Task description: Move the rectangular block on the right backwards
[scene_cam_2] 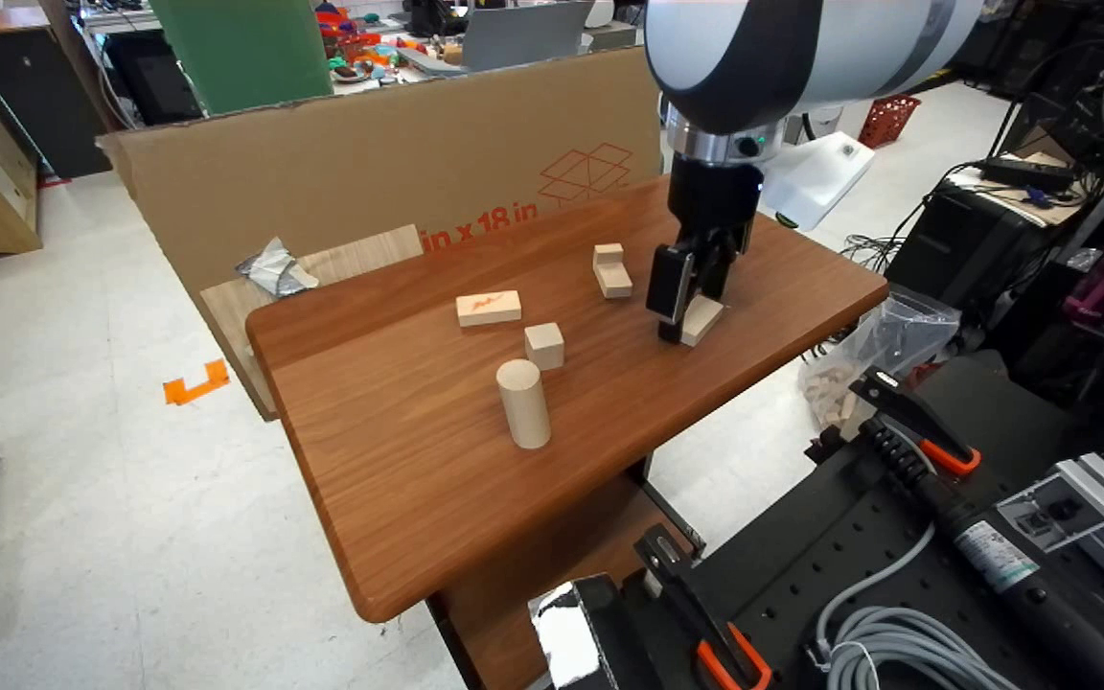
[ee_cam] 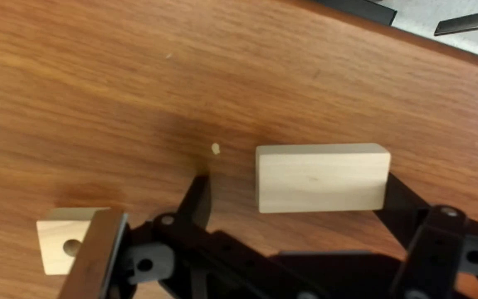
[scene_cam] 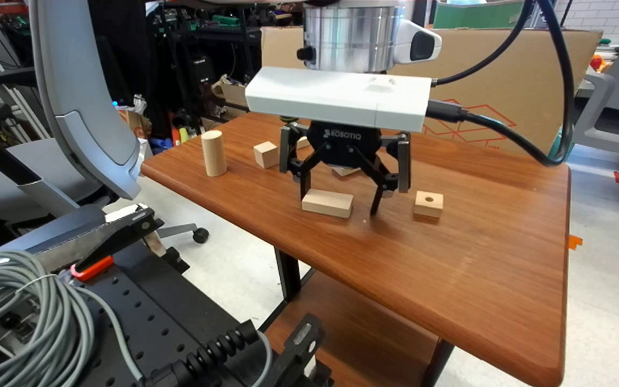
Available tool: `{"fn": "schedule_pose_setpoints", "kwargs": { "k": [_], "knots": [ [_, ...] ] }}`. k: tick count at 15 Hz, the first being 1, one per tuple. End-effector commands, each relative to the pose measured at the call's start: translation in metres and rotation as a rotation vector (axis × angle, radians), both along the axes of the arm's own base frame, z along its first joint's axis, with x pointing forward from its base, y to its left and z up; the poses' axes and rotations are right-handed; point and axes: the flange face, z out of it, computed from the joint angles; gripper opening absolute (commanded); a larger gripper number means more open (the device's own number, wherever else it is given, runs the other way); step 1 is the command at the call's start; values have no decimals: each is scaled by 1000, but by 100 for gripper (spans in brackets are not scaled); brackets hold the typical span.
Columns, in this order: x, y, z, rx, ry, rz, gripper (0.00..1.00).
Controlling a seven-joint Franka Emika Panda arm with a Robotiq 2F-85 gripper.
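The rectangular block (scene_cam: 328, 203), a plain pale flat oblong, lies on the table near its edge. It shows in an exterior view (scene_cam_2: 702, 321), partly covered by the gripper, and in the wrist view (ee_cam: 324, 182). My gripper (scene_cam: 340, 206) is open and low over the table, its fingers at the block's two ends. In the wrist view, the gripper (ee_cam: 295, 185) has its right finger against or very close to the block's right end. A gap of bare wood lies between the left finger and the block. The gripper (scene_cam_2: 691, 316) also shows in an exterior view.
A small block with a hole (scene_cam: 429, 204) sits beside the gripper, also in the wrist view (ee_cam: 62, 245). A cylinder (scene_cam_2: 523, 402), a cube (scene_cam_2: 544, 347), an orange-marked block (scene_cam_2: 489, 309) and a stepped piece (scene_cam_2: 612, 273) stand on the table. Cardboard (scene_cam_2: 399, 163) borders one side.
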Motion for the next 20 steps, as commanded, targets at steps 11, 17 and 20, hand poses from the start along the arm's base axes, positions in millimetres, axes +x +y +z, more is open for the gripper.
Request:
{"fn": "schedule_pose_setpoints", "kwargs": {
  "k": [11,17,20],
  "knots": [
    [3,9,-8,-92,-18,60,48],
    [24,-9,37,-18,-69,-47,42],
    [41,-32,63,52,-100,-149,42]
  ]
}}
